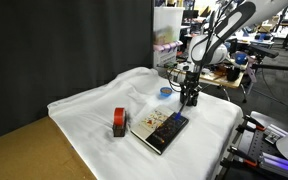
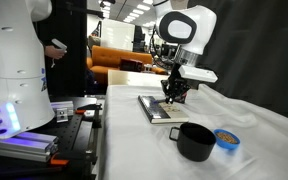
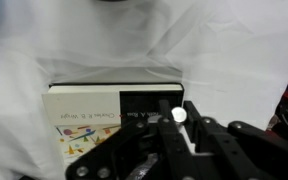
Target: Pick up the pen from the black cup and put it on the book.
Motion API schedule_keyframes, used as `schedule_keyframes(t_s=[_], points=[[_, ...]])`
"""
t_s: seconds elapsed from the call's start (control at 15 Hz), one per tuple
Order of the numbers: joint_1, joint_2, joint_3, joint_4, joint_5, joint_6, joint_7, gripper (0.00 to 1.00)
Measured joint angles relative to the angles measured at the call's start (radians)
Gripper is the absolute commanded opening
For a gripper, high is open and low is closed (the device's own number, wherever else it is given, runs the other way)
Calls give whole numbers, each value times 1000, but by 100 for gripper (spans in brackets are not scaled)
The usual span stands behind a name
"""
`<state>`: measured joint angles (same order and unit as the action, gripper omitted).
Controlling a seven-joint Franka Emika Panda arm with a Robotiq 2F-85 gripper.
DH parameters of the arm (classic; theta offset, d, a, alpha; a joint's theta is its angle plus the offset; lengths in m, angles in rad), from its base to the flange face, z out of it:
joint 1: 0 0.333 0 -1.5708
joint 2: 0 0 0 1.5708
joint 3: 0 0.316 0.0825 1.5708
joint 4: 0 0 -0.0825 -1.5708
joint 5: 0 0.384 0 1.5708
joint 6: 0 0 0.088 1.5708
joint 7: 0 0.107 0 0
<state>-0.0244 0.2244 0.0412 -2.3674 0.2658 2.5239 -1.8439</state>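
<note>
White cloth (image 1: 89, 105) covers the bench. My hand (image 2: 174, 96) is nearly shut and hangs low over the book (image 2: 160, 108). It does not touch the cover. The pen is between my fingers. In the wrist view the book (image 3: 89, 115) lies right under my hand (image 3: 176, 124). The black cup (image 2: 195, 141) stands on the cloth, apart from the book. A small blue bowl (image 2: 226, 138) sits just beside the cup. A red-and-black block (image 1: 119, 122) sits near the book.
</note>
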Motion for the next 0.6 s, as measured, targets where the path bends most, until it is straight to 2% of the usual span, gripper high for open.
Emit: schedule_keyframes(t_s=[0.27,0.6], points=[[-4,32,10,28,-2,14,0,4],[-5,75,62,51,5,31,0,4]])
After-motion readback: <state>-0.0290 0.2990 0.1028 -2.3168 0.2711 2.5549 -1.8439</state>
